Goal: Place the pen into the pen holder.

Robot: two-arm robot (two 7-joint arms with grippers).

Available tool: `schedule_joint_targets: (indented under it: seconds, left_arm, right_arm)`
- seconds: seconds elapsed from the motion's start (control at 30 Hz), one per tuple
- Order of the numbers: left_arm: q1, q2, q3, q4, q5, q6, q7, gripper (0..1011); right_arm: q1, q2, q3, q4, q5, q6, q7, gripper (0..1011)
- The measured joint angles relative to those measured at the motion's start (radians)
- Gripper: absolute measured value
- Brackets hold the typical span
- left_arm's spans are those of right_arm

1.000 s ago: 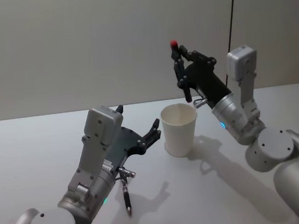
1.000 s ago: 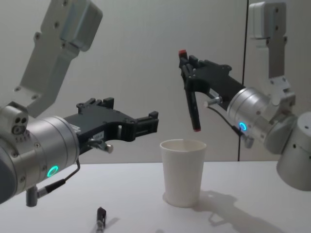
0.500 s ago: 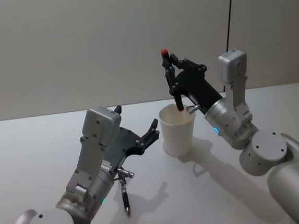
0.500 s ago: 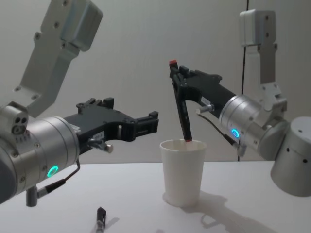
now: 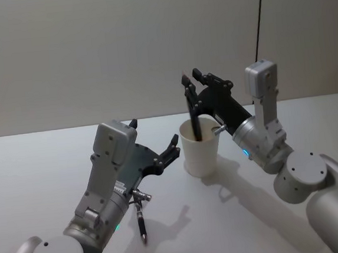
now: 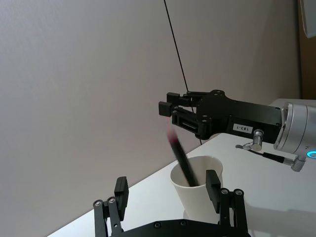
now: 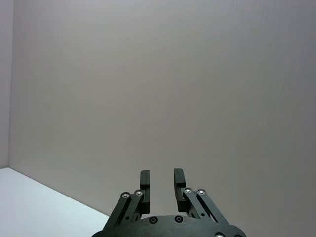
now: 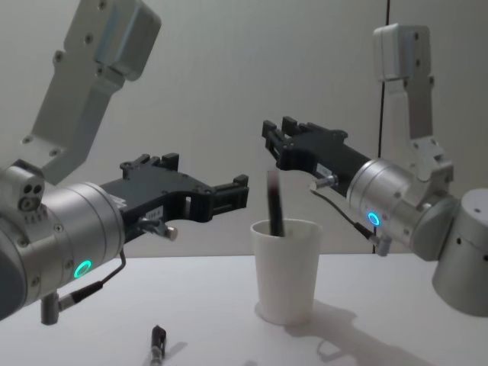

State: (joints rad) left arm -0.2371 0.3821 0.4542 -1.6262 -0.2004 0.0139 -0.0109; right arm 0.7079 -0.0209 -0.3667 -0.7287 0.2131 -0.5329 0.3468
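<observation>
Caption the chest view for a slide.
Right gripper, open, above the pen holder with the pen in it; left gripper hovering beside.

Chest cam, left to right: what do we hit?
Dark loose pen lying on the white table → open left gripper → plain white paper cup with a dark upright pen inside, open right gripper above it.

1. Left arm (image 8: 69, 229) and right arm (image 8: 396, 194): silver-grey cylindrical joints, each with a pale grey box housing (image 8: 114, 30).
2. Left gripper (image 5: 155, 131) and right gripper (image 7: 162, 175): matte black linkage fingers, silver pivot screws (image 7: 187, 190).
3. Wrist barrels, chest view: cyan ring light (image 8: 82, 268) at 5 o'clock on the left, 7 o'clock on the right; thin black cable (image 8: 107, 278) below.
4. Right gripper body: white printed label (image 6: 244, 128).
</observation>
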Motion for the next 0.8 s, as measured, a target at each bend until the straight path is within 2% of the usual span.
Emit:
schedule_joint_targets:
  seconds: [0.2, 0.23, 0.27, 0.37, 0.43, 0.47, 0.53, 0.7, 0.73, 0.8]
  left_arm:
    - [0.000, 0.000, 0.000, 0.000, 0.000, 0.000, 0.000, 1000]
    - [0.000, 0.000, 0.000, 0.000, 0.000, 0.000, 0.000, 1000]
    - [0.000, 0.000, 0.000, 0.000, 0.000, 0.000, 0.000, 1000]
    - [0.000, 0.000, 0.000, 0.000, 0.000, 0.000, 0.000, 1000]
    - [0.000, 0.000, 0.000, 0.000, 0.000, 0.000, 0.000, 1000]
    - [0.000, 0.000, 0.000, 0.000, 0.000, 0.000, 0.000, 1000]
    - [0.000, 0.000, 0.000, 0.000, 0.000, 0.000, 0.000, 1000]
    - [0.000, 0.000, 0.000, 0.000, 0.000, 0.000, 0.000, 1000]
    - [0.000, 0.000, 0.000, 0.000, 0.000, 0.000, 0.000, 1000]
    - [0.000, 0.000, 0.000, 0.000, 0.000, 0.000, 0.000, 1000]
  right_arm:
    - [-0.011, 0.005, 0.002, -0.018, -0.007, 0.019, 0.000, 429]
    - [-0.013, 0.006, 0.002, -0.022, -0.008, 0.023, 0.000, 486]
    - [-0.014, 0.007, 0.003, -0.024, -0.009, 0.024, 0.000, 486]
    - [-0.018, 0.009, 0.003, -0.032, -0.012, 0.029, 0.001, 610]
    - [-0.020, 0.010, 0.004, -0.036, -0.014, 0.031, 0.001, 649]
    - [-0.022, 0.011, 0.005, -0.041, -0.015, 0.034, 0.001, 709]
    - [-0.024, 0.013, 0.006, -0.046, -0.017, 0.037, 0.001, 739]
    - [-0.034, 0.018, 0.008, -0.068, -0.024, 0.051, 0.000, 911]
    - [-0.036, 0.019, 0.008, -0.072, -0.025, 0.054, 0.000, 911]
    - [-0.042, 0.023, 0.009, -0.088, -0.031, 0.066, -0.003, 976]
